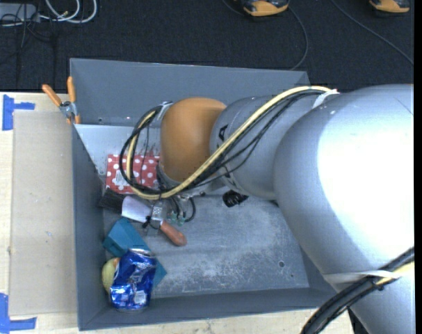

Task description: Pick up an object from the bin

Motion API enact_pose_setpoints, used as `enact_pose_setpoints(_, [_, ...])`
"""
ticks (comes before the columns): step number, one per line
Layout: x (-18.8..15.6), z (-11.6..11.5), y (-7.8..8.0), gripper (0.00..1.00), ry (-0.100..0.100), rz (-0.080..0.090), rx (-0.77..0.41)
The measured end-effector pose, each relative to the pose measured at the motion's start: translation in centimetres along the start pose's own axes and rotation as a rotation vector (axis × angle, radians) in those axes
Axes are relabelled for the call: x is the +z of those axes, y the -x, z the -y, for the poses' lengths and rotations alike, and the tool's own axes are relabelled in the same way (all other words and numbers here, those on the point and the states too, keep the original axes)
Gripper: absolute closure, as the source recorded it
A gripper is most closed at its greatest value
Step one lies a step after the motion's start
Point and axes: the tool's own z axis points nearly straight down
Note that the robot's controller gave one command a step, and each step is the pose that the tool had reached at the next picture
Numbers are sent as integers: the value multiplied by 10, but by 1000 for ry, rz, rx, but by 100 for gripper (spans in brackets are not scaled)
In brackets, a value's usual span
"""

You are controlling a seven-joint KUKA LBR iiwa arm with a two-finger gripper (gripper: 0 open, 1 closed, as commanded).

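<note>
The arm's orange-capped wrist (190, 138) hangs over the left centre of the grey metal bin (231, 270). Whether the jaws are released or clenched cannot be told. Just beneath lies a brush with a brown wooden handle (173, 234) and a white band. A red white-dotted box (127, 172) sits above it, and a teal cloth (125, 239) and a crinkled blue drink can (133, 282) lie lower left.

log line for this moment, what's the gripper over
gripper: in bin, left side | over: brush with brown wooden handle | held: cannot tell | nearby: red dotted box, blue can
</note>
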Motion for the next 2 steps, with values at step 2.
enact_pose_setpoints(2, [-33, 1, -1, 100, -2, -4, 2])
